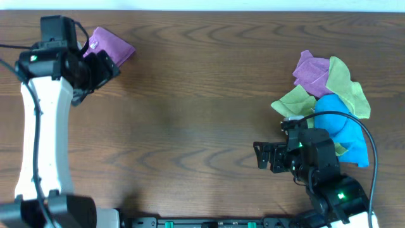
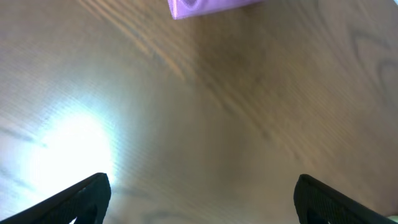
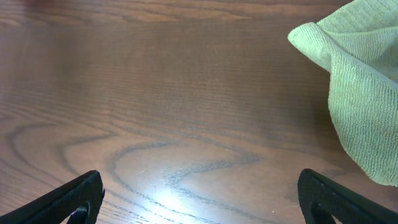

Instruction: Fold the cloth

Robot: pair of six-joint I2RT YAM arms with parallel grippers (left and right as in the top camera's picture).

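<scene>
On the tabletop (image 1: 202, 114) I judge the fold done or nearly so: the cloth (image 1: 112, 45) lies as a small compact bundle at the upper left of the overhead view, with a heap of other cloths (image 1: 329, 95) at the right. My left tool (image 1: 106, 66) stands wide open and empty just below the cloth. The right tool (image 1: 261, 155), equally wide and empty, sits well apart at the lower right.
</scene>
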